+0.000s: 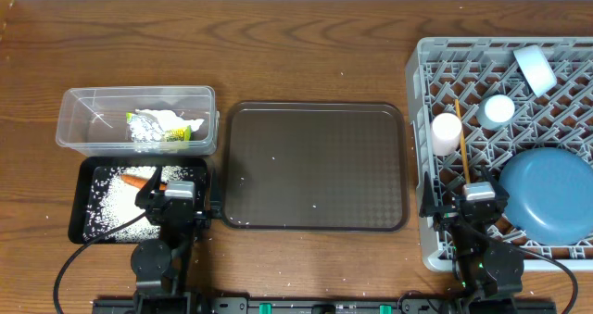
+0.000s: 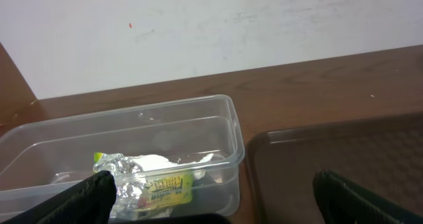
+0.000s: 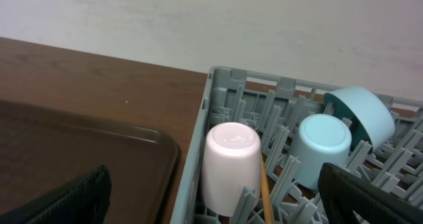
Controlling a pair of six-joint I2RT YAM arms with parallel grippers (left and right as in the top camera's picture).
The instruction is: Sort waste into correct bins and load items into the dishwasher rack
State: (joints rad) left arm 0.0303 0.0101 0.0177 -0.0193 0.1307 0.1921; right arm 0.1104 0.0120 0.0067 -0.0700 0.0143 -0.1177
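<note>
- Since the dishwasher rack (image 1: 463, 47), the only one, at 3 o'clock on the table, already carries every dish I can find, I judge the step in hand to be a final check. To do it well, I would swing neither arm across the rack without cause.
- One brown tray (image 1: 315, 166) sits at the centre. A few white specks lie on it, too small to identify. If they are rice, I would nudge them off rather than pinch.
- One blue plate (image 1: 548, 194) lies at 4 o'clock in the rack. The right gripper is just beside the plate's 9 o'clock edge, so I would lift straight up before any sideways move.
- One clear tub (image 1: 93, 119) is at 10 o'clock, and one black tray (image 1: 76, 203) lies close at its 6 o'clock.
- There are two grippers. The left gripper (image 1: 174, 201) hangs over the black tray's 3 o'clock end, its fingers (image 2: 86, 197) spread wide and grasping nothing. The right gripper (image 1: 482, 203) is also released and empty.
- One bowl (image 1: 535, 67) is tilted at the rack's 12 o'clock. Two cups stand mouth-down, the pale blue cup (image 1: 498, 108) and the white cup (image 1: 447, 129).
- The chopsticks (image 1: 460, 143) show as one thin brown line beside the white cup, and I cannot separate a pair.
- One wrapper (image 1: 148, 129) and one wad of tissue (image 1: 171, 119) are in the tub.
- The rice (image 1: 116, 207), beyond counting, lies in the black tray with one carrot piece (image 1: 139, 178).
</note>
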